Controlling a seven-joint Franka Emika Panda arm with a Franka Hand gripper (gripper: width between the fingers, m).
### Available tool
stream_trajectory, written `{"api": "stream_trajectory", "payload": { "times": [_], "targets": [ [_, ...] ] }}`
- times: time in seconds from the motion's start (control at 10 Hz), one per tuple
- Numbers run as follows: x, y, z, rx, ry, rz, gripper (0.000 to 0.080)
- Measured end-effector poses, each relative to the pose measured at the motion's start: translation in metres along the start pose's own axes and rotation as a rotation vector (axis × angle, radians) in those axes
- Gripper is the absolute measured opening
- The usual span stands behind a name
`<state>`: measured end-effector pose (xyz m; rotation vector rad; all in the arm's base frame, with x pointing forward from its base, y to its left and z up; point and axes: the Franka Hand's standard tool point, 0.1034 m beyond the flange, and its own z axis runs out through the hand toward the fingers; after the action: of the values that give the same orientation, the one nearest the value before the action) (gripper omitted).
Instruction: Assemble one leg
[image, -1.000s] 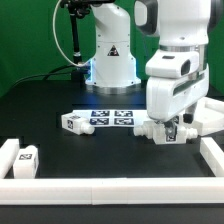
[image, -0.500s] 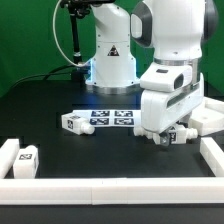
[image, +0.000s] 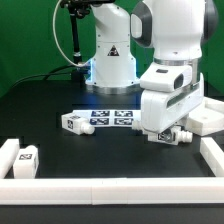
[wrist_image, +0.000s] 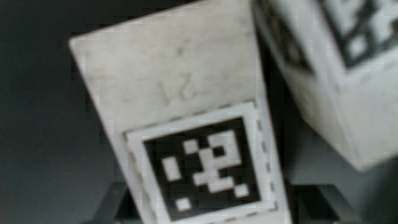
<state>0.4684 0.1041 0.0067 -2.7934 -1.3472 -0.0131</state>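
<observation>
My gripper (image: 168, 136) is low over the black table at the exterior view's right. In the wrist view a white leg (wrist_image: 178, 110) with a black-and-white tag fills the space between the dark fingers (wrist_image: 121, 196), and the gripper (wrist_image: 214, 208) looks shut on it. In the exterior view only a bit of this leg (image: 183, 134) shows beside the hand. A second tagged white part (wrist_image: 338, 90) lies right beside it. Another leg (image: 72, 123) lies by the marker board (image: 112, 118). One more leg lies at the left.
The white U-shaped border rail (image: 110, 190) runs along the front and up both sides. A large white panel (image: 208, 120) sits just right of the gripper. The robot base (image: 110, 65) stands at the back.
The wrist has turned and shifted a little toward the exterior view's left, staying low over the table. The last half second shows almost no movement. Loose parts away from the gripper have not moved.
</observation>
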Motion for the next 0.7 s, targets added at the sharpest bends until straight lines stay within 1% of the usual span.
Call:
{"api": "stream_trajectory", "payload": {
  "times": [0.2,0.3,0.4,0.5,0.6,0.7],
  "targets": [
    [0.0,0.001,0.0,0.0,0.0,0.0,0.0311],
    [-0.001,0.008,-0.007,0.004,-0.014,-0.016,0.0311],
    [-0.001,0.019,-0.021,-0.004,-0.017,-0.013,0.0311],
    [-0.005,0.027,-0.036,-0.013,-0.02,-0.016,0.0311],
    [-0.017,0.034,-0.049,-0.017,-0.031,-0.022,0.0311],
    [-0.036,0.039,-0.06,-0.027,-0.033,-0.009,0.0311]
  ]
}}
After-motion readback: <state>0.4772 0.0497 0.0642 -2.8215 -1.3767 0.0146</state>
